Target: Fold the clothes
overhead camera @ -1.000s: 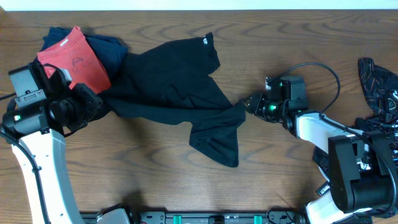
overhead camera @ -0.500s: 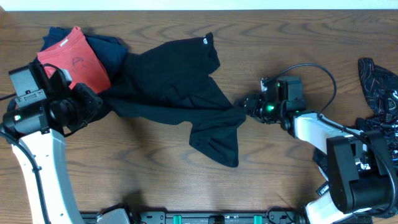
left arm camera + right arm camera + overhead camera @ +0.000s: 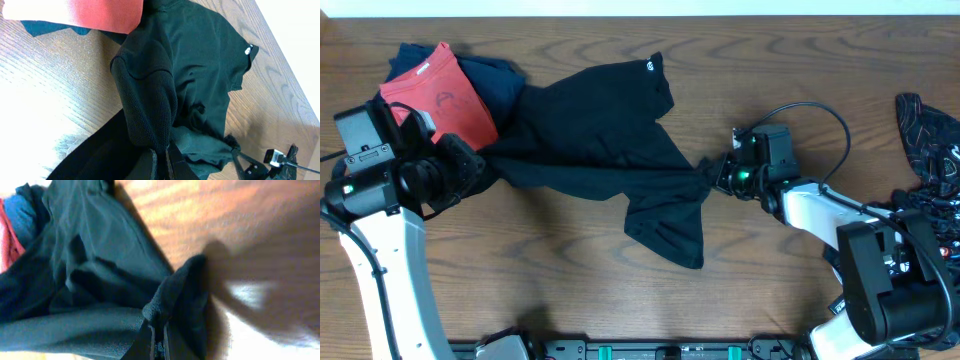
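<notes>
top (image 3: 600, 130) mid-table (image 3: 570, 300), stretched left to right | pile (image 3: 440, 95) far-left, overlapping top's left end | left gripper (image 3: 470, 165) clamped on top's left end | right gripper (image 3: 712, 176) clamped on its right end | garment (image 3: 925, 125) at right edge, well apart

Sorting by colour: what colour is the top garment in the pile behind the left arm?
The top garment is red-orange, clearest in the overhead view.

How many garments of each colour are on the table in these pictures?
black top: 1
red garment: 1
navy blue garment: 1
dark patterned garment: 1
Total: 4
</notes>
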Robot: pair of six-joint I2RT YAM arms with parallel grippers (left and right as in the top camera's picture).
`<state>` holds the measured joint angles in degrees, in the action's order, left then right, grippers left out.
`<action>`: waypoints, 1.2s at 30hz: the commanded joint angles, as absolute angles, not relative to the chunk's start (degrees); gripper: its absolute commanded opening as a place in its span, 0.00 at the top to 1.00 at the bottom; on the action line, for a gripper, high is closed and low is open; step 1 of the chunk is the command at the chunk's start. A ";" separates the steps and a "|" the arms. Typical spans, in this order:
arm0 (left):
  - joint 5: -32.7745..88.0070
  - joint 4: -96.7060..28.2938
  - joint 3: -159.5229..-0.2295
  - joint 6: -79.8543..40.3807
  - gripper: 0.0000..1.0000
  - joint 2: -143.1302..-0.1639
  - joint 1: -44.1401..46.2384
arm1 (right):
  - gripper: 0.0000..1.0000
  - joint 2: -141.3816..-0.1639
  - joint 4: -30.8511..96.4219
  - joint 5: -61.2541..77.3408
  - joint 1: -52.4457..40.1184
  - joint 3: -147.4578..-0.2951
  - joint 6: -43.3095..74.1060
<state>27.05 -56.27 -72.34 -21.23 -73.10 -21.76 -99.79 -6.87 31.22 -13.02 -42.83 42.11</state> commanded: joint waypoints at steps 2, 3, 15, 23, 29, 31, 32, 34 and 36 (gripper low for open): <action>27.55 -54.11 -72.77 -21.80 0.94 -72.66 -22.15 | 0.99 -94.30 -7.29 29.61 -6.11 -47.70 38.74; 28.12 -53.01 -72.77 -21.98 0.94 -72.66 -22.15 | 0.99 -92.84 -7.25 30.44 -4.51 -49.76 37.23; 33.91 -51.22 -72.73 -23.92 0.94 -72.66 -17.93 | 0.99 -83.94 42.35 23.86 -1.13 -68.42 22.46; 25.36 -64.86 -72.53 -18.57 0.94 -72.66 -17.91 | 0.99 -84.14 63.22 4.75 -1.50 -60.12 22.20; 24.34 -66.70 -72.34 -18.46 0.94 -72.66 -17.91 | 0.87 -84.14 64.40 4.71 -1.50 -56.82 22.22; 24.34 -66.81 -72.34 -18.46 0.94 -72.66 -17.91 | 0.85 -84.14 64.79 4.73 -1.50 -56.82 22.22; 24.34 -66.81 -72.34 -18.46 0.94 -72.66 -17.91 | 0.84 -84.12 64.79 4.75 -1.50 -56.82 22.22; 24.34 -66.83 -72.34 -18.44 0.94 -72.69 -17.91 | 0.82 -84.12 65.21 4.75 -1.50 -56.82 22.24; 24.34 -66.83 -72.34 -18.41 0.94 -72.69 -17.91 | 0.81 -84.12 65.56 4.78 -1.50 -56.82 22.26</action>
